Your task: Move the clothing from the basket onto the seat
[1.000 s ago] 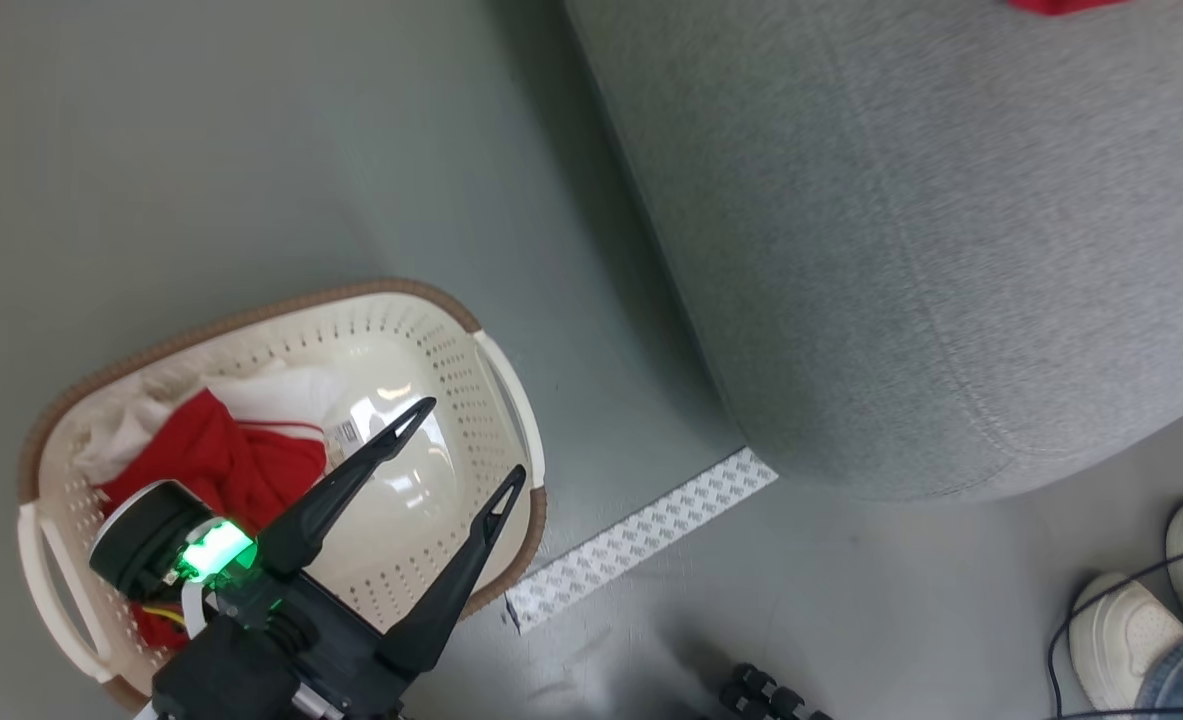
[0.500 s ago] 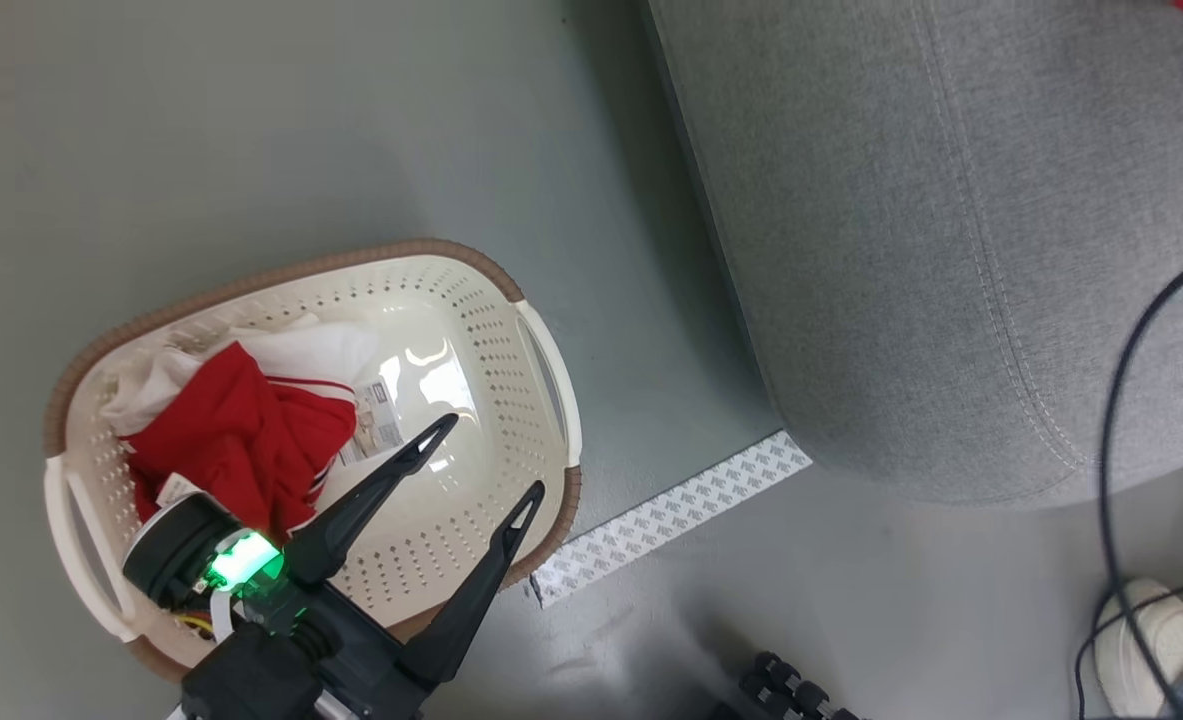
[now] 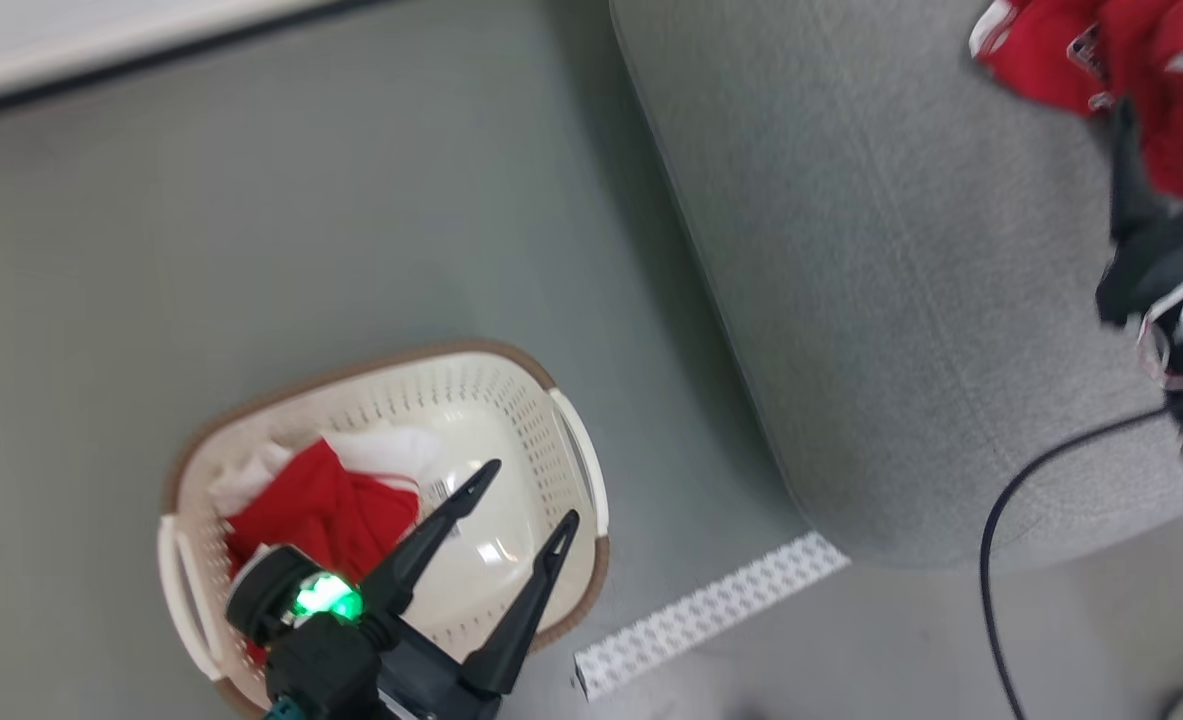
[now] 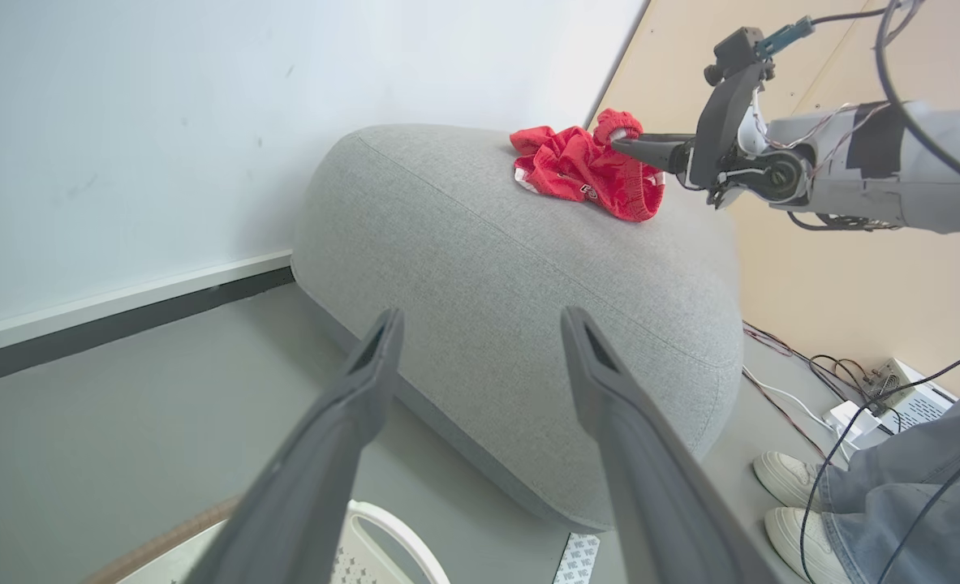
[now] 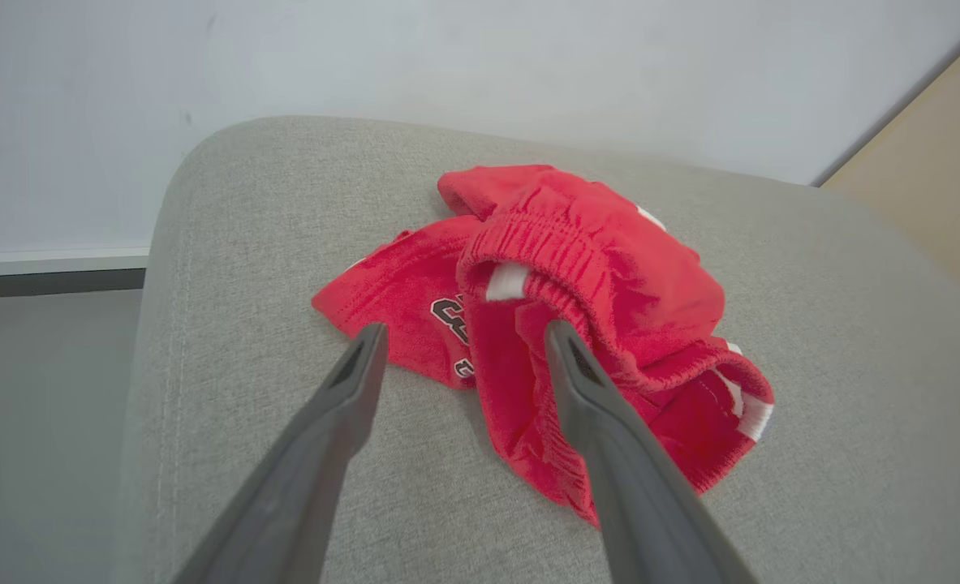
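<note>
The cream basket stands on the floor at the lower left, with red and white clothing bunched in its left half. My left gripper hangs open above the basket's bare right half, holding nothing. On top of the grey seat lies a crumpled red garment with white trim and black lettering. My right gripper is open just over that garment, one finger on each side of its waistband fold, gripping nothing.
A patterned tape strip lies on the floor between basket and seat. A black cable hangs at the right. A person's white shoes and jeans stand beside the seat, near a small box with wires. A wall with a dark baseboard runs behind.
The head camera has moved, bringing the red garment on the seat and my right arm into view. My right gripper has opened. My left gripper stays open over the basket.
</note>
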